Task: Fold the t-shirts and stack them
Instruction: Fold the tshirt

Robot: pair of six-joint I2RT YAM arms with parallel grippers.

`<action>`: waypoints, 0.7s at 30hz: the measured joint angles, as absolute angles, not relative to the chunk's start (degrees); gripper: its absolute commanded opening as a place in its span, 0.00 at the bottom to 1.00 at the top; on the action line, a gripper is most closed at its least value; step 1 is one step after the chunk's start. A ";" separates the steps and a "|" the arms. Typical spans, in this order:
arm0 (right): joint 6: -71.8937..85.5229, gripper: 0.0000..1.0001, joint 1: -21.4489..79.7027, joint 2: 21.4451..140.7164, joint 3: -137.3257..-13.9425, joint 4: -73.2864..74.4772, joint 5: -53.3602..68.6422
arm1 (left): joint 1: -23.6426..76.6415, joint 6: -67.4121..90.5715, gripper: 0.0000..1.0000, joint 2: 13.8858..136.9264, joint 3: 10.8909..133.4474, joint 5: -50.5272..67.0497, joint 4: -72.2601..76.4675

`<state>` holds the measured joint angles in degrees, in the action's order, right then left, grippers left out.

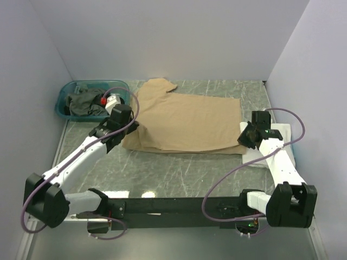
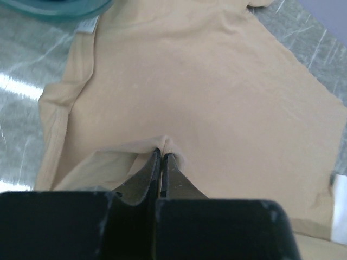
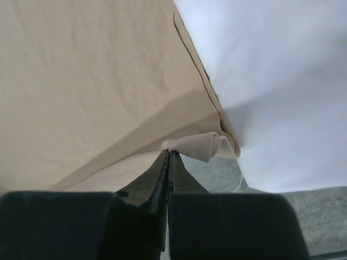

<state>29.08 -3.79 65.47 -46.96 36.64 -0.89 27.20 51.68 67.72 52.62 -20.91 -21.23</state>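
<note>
Left hand (image 2: pixel 161 154) is pinching fully shut on a small raised pleat of the tan t-shirt (image 1: pixel 184 122), near the left end of its near edge. Right hand (image 3: pixel 168 155) is likewise pinching shut, on a bunched corner of the same shirt at its near-right end. The shirt is lying spread flat across the middle of the bench (image 1: pixel 179 173), one sleeve pointing toward the back wall, so the cloth is running away from both hands. Its right edge is touching the white t-shirt (image 3: pixel 271 81), which is lying just beside my right hand. I am judging the cloth light, thin and limp: it is likely to sag between two pinch points rather than hold shape, so gripping near the two near corners and moving both together looks best. Darker shirts (image 1: pixel 84 103) are sitting in the teal tub (image 1: pixel 64 105), back left.
</note>
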 measured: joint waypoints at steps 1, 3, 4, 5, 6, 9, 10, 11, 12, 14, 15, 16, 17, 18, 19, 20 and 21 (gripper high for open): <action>29.08 0.00 -3.79 66.46 -47.68 36.40 -1.08 | 27.20 50.63 0.01 69.32 53.63 -20.93 -20.34; 29.04 0.00 -3.79 68.25 -48.93 36.07 -1.37 | 27.16 48.66 0.01 72.29 55.44 -20.88 -18.92; 28.99 0.00 -3.79 69.25 -49.67 35.94 -1.58 | 27.00 47.59 0.01 73.58 56.18 -20.86 -17.91; 28.93 0.00 -3.79 70.37 -50.50 35.83 -1.80 | 26.81 46.76 0.01 75.02 56.90 -20.86 -16.99; 28.91 0.00 -3.79 71.57 -51.35 35.62 -2.00 | 26.59 46.00 0.01 76.12 57.58 -20.84 -16.56; 28.91 0.00 -3.79 74.72 -53.25 34.70 -2.26 | 25.47 43.97 0.01 79.85 59.83 -20.60 -14.74; 28.91 0.00 -3.79 75.83 -53.78 34.33 -2.37 | 24.93 43.40 0.01 81.25 60.69 -20.27 -14.13; 28.91 0.00 -3.79 76.95 -54.24 33.98 -2.46 | 24.47 42.65 0.01 82.61 61.47 -20.03 -13.58; 28.93 0.00 -3.79 77.97 -54.70 33.82 -2.59 | 24.01 42.13 0.01 83.77 62.13 -19.66 -12.91; 28.93 0.00 -3.79 79.79 -55.55 33.65 -2.85 | 23.22 40.75 0.01 86.35 63.51 -18.90 -11.53; 28.93 0.00 -3.79 80.58 -56.01 33.61 -3.11 | 22.81 39.62 0.01 87.74 64.20 -18.20 -10.63; 28.93 0.00 -3.79 81.28 -56.40 33.50 -3.44 | 22.41 38.44 0.01 89.23 64.88 -17.41 -9.74; 28.93 0.00 -3.79 81.97 -56.82 33.45 -3.68 | 22.11 36.99 0.01 90.87 65.82 -16.49 -8.99; 28.93 0.00 -3.79 82.59 -57.21 33.39 -3.79 | 21.96 36.14 0.01 92.03 66.61 -15.77 -8.54; 28.93 0.00 -3.79 83.22 -57.80 33.19 -3.90 | 21.71 34.76 0.01 93.78 67.72 -14.63 -8.21; 28.93 0.00 -3.79 83.96 -58.08 33.08 -3.92 | 21.52 33.47 0.01 95.33 68.90 -13.67 -7.62; 28.91 0.00 -3.79 84.84 -58.54 32.95 -3.99 | 21.26 32.05 0.01 97.03 70.15 -12.78 -7.53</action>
